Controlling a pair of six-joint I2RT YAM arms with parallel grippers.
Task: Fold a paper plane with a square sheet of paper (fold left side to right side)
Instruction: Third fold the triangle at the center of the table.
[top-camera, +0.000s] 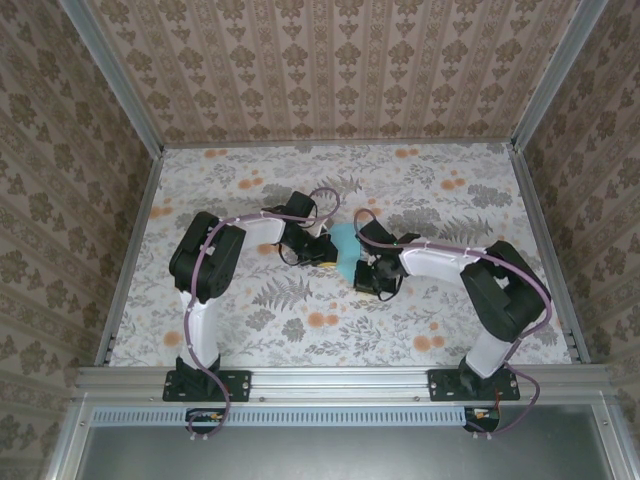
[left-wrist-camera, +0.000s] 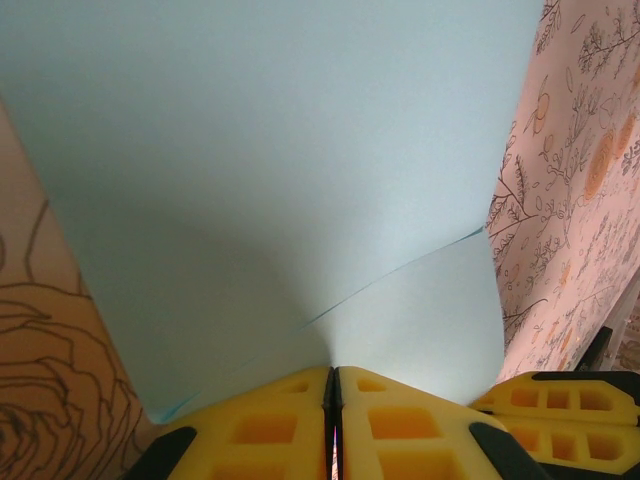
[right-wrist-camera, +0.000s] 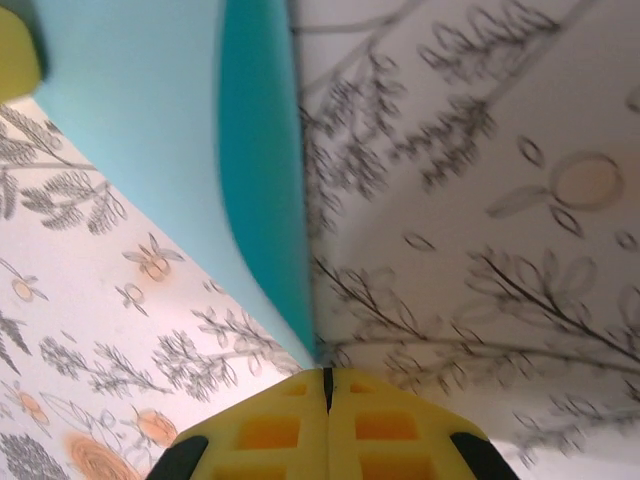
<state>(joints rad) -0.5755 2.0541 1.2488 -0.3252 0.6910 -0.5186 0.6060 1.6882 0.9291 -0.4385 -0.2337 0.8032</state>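
Floral table (top-camera: 250, 330): you had L gripper (left-wrist-camera: 335, 392) (9 o'clock) pinching the sheet & R gripper (right-wrist-camera: 327, 388) (4 o'clock) shut at its corner, fold unfinished.

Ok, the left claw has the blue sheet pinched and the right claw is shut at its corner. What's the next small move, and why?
Probably slide the right claw up along the fold, keeping the left claw still. The sheet bows up between them instead of lying flat, and by the left claw one layer's edge slants across another, so the halves look unaligned.
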